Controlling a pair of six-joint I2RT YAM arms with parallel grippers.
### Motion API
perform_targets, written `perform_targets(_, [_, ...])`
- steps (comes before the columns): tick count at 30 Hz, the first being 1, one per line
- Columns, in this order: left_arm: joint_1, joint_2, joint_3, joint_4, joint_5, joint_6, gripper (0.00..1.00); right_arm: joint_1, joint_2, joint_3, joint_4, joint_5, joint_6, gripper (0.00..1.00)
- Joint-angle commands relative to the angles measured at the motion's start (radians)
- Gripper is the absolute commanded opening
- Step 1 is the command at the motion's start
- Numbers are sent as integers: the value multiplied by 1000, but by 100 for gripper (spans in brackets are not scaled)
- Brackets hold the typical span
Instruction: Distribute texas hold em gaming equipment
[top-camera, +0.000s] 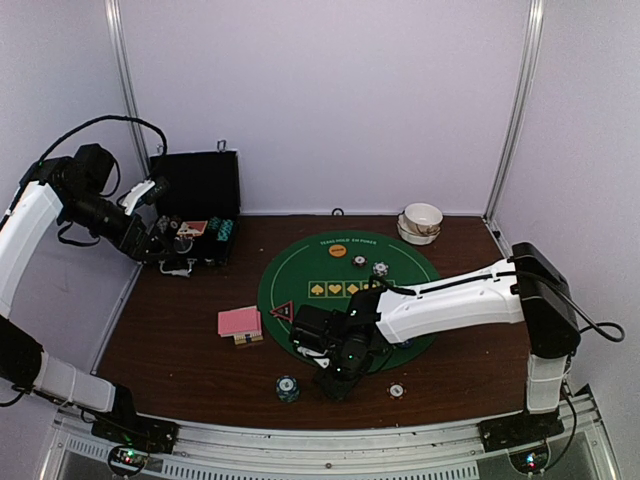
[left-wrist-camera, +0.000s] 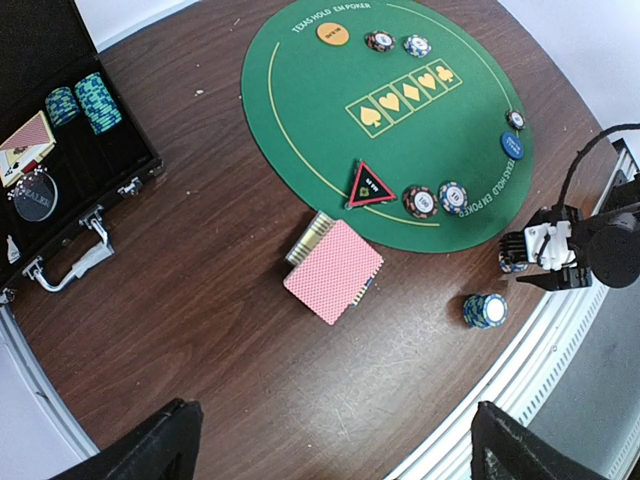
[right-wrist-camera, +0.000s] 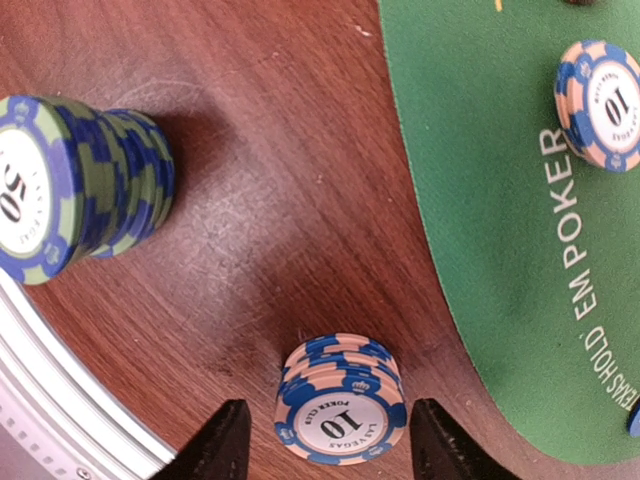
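A short stack of pink-and-blue "10" poker chips (right-wrist-camera: 342, 400) stands on the bare wood just off the green poker mat (right-wrist-camera: 480, 180). My right gripper (right-wrist-camera: 330, 445) is open and straddles the stack, with a gap at each finger. A taller green-and-blue "50" stack (right-wrist-camera: 85, 190) stands to its left, seen from above at the table's front (top-camera: 288, 388). Pink-backed cards (left-wrist-camera: 333, 270) lie beside the red-black triangle marker (left-wrist-camera: 369, 186). On the mat are the orange button (left-wrist-camera: 333, 33) and the blue button (left-wrist-camera: 512, 146). My left gripper (left-wrist-camera: 335, 455) hangs open high above the table, holding nothing.
The open black case (top-camera: 195, 215) at the back left holds more chips (left-wrist-camera: 90, 100) and cards. Stacked white bowls (top-camera: 421, 222) sit at the back right. Single chips lie around the mat (left-wrist-camera: 420, 201), and one lies near the front edge (top-camera: 396, 390).
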Motion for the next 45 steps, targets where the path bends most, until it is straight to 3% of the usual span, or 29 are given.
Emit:
perform_targets(1, [-6, -3, 25, 5, 10, -7, 97, -2, 5, 8, 3, -3, 0, 53])
perform_targets(15, [-5, -4, 33, 6, 7, -9, 97, -2, 17, 5, -3, 2, -10, 60])
perform_targets(22, [-6, 0, 42, 5, 2, -10, 97, -1, 25, 5, 3, -1, -9, 50])
perform_targets(28, [-6, 4, 49, 3, 2, -10, 98, -2, -18, 20, -26, 27, -16, 33])
perform_targets(38, [-6, 7, 70, -10, -4, -9, 98, -32, -160, 81, -125, 104, -25, 26])
perform_targets(45, [-6, 11, 78, -15, -3, -10, 98, -209, -250, -4, -127, 160, -12, 23])
